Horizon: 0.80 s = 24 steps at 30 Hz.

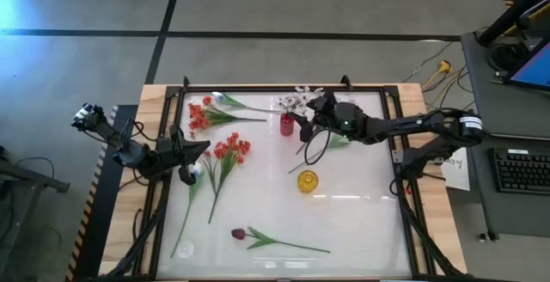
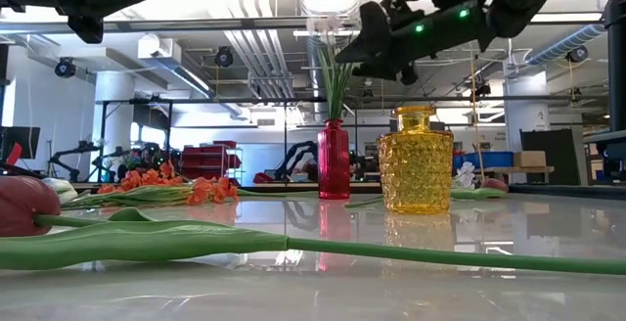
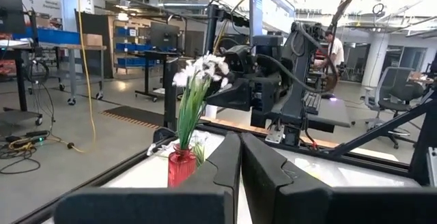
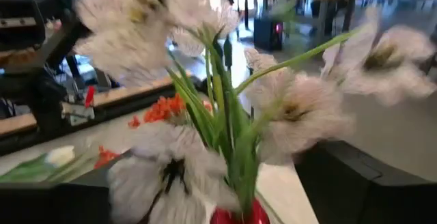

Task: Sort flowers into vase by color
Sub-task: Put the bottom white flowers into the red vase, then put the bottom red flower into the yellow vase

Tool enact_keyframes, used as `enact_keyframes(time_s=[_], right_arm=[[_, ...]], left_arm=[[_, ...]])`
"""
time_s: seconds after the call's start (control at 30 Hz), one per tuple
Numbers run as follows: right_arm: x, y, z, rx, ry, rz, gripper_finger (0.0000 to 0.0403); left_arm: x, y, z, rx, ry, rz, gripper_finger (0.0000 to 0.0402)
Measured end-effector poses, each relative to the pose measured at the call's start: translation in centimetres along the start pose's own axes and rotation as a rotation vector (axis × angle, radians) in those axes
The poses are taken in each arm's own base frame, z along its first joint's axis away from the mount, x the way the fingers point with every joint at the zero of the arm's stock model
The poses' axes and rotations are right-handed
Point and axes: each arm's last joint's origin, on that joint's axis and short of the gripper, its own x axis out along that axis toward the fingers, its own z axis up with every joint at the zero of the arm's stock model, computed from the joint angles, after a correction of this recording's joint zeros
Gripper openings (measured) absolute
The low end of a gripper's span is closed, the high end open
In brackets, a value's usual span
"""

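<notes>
Right end effector [image 1: 309,114]: jaws spread, hovering just beside the white spray [image 1: 295,101] standing in the red vase [image 1: 286,125].
Left end effector [image 1: 185,150]: pressed together, waiting at the desk's [image 1: 361,222] left edge.
Risk: a fingertip snagging the blossoms on retreat could tip the narrow vase (likely top-heavy).
Unsorted: red-orange clusters [image 1: 230,149], dark tulip [image 1: 239,233] lie flat.

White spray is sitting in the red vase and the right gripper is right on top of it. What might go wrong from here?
1. The right gripper sits open close around the white blossom spray; pulling away could snag a stem and tip the slim red glass vase.
2. The yellow textured glass vase stands near that arm's path back.
3. The left gripper, shut, waits over the red-orange blossom clusters, with a white tulip beside it.
</notes>
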Motion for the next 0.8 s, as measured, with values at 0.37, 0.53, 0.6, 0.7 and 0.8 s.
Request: enact_keyframes(time_s=[0.37, 0.53, 0.6, 0.7, 0.8], right_arm=[[-3.4, -0.3, 0.7, 0.118, 0.209, -0.013, 0.0304], [-4.9, 0.3, 0.7, 0.169, 0.289, 0.021, 0.0295], [-5.3, 0.5, 0.4, 0.189, 0.333, 0.023, 0.0290], [-5.8, 1.0, -0.3, 0.208, 0.406, 0.019, 0.0283], [-6.3, 1.4, -0.9, 0.211, 0.466, 0.021, 0.0276]], left_arm=[[0.2, 0.0, -0.4, -0.003, 0.021, 0.103, 0.0000], [0.3, -0.3, -0.7, 0.003, 0.033, 0.103, 0.0000], [0.4, -0.4, -0.8, 0.005, 0.037, 0.103, 0.0000], [0.4, -0.4, -0.9, -0.002, 0.041, 0.103, 0.0000], [0.5, -0.5, -0.9, -0.003, 0.044, 0.103, 0.0000]])
